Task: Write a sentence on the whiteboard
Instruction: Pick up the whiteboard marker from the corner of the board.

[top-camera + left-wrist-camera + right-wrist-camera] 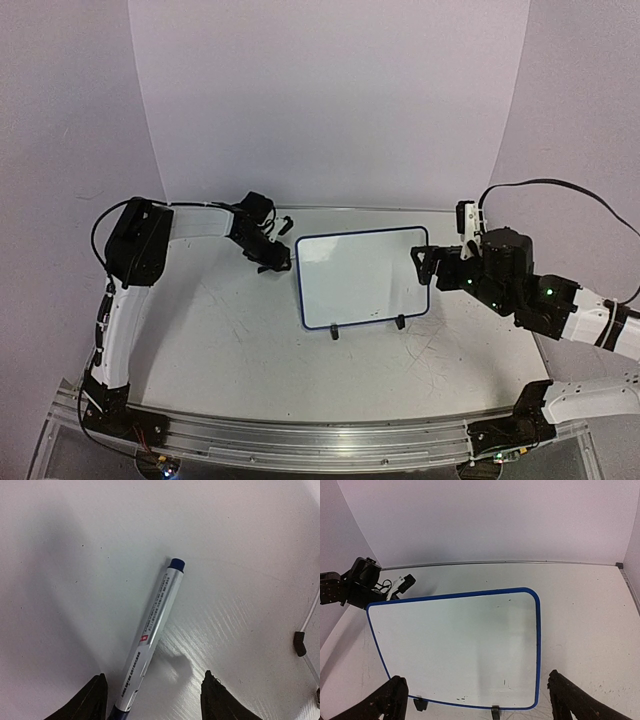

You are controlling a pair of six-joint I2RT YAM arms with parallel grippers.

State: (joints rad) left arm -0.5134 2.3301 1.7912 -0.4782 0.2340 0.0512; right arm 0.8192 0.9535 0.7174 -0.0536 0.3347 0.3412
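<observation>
Count: 1 whiteboard [362, 278] with 2 black feet [334, 331], 1 blue-capped marker [155, 625], 2 grippers: left gripper [274, 260], right gripper [422, 262].

Near the middle of the white tabletop [230, 340], a small rectangular white board [362, 278] edged by a thin dark-blue frame with rounded corners. Stands on two small black feet [335, 332] along its near edge, face turned upward; how steeply propped, cannot tell. Sits slightly skewed, right end a little farther back than the left. Writing face plain white, with only a few tiny dark specks near the lower edge.
</observation>
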